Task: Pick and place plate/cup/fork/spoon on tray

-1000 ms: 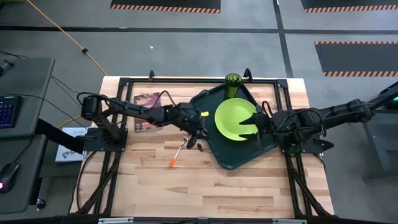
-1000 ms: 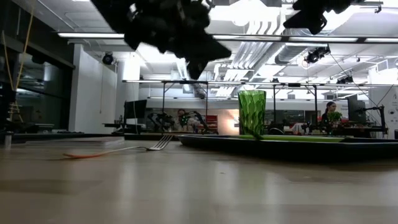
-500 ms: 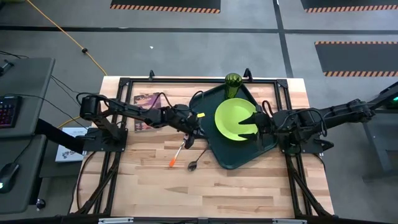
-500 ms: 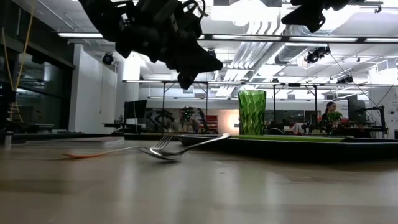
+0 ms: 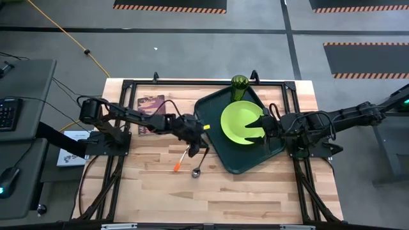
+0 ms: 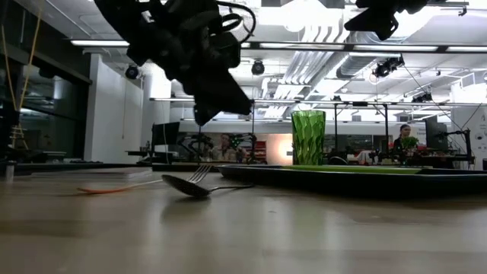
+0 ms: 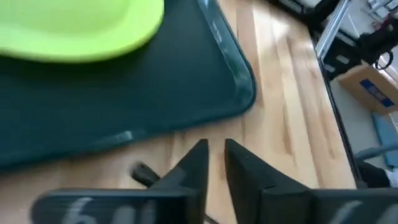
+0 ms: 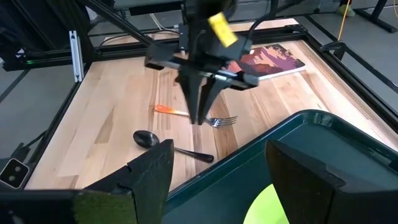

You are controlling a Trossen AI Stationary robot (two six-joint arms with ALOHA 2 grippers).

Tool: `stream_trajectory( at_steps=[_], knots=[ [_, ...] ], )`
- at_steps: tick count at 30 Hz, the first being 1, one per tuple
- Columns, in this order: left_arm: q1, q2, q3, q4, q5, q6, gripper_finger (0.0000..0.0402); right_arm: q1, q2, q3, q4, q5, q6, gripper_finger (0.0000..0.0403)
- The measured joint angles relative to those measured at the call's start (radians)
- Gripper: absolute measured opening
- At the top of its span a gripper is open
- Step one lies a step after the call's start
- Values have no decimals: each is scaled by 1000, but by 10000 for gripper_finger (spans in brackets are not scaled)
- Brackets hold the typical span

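The dark spoon (image 5: 198, 167) lies flat on the wood just off the tray's near-left side, also in the right wrist view (image 8: 168, 146). The orange-handled fork (image 5: 182, 158) lies beside it. My left gripper (image 8: 199, 118) hangs above them, fingers pointing down with a narrow gap, touching nothing; its wrist view (image 7: 216, 155) shows the spoon's handle end (image 7: 144, 174) below. The lime-green plate (image 5: 239, 121) lies in the dark-green tray (image 5: 246, 163). The green cup (image 5: 239, 83) stands at the tray's far corner. My right gripper (image 5: 257, 128) is open above the plate's right side.
A maroon picture book (image 5: 150, 103) lies at the table's far left, partly under my left arm. Bare wood lies along the near side of the table (image 5: 211, 198). A black frame runs around the table's edges.
The spoon has come out of my left gripper: first hidden up at the fingers, then bowl on the table with its handle leaning on the tray rim, now flat on the wood. My left gripper has moved toward the table's left edge.
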Motion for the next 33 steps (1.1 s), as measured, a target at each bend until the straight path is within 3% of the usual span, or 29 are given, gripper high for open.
stream_trajectory(
  at_steps=[8,12,14,16,22,28,33],
  knots=[
    [-213,1,70,-43,-58,-98,162,0,0,0,-15,0,0,245],
    [-312,2,213,-324,-315,-90,198,0,0,0,-23,0,0,245],
    [-331,18,276,-446,-479,-170,203,0,0,0,-23,0,0,245],
    [-337,37,299,-507,-537,-270,204,0,0,0,-23,0,0,245],
    [-333,155,299,-494,-465,-438,204,0,1,0,-25,0,0,245],
    [-307,284,298,-480,-429,-472,199,0,1,1,-22,0,0,245],
    [-293,322,304,-484,-443,-455,184,0,2,1,-21,0,1,245]
  ],
)
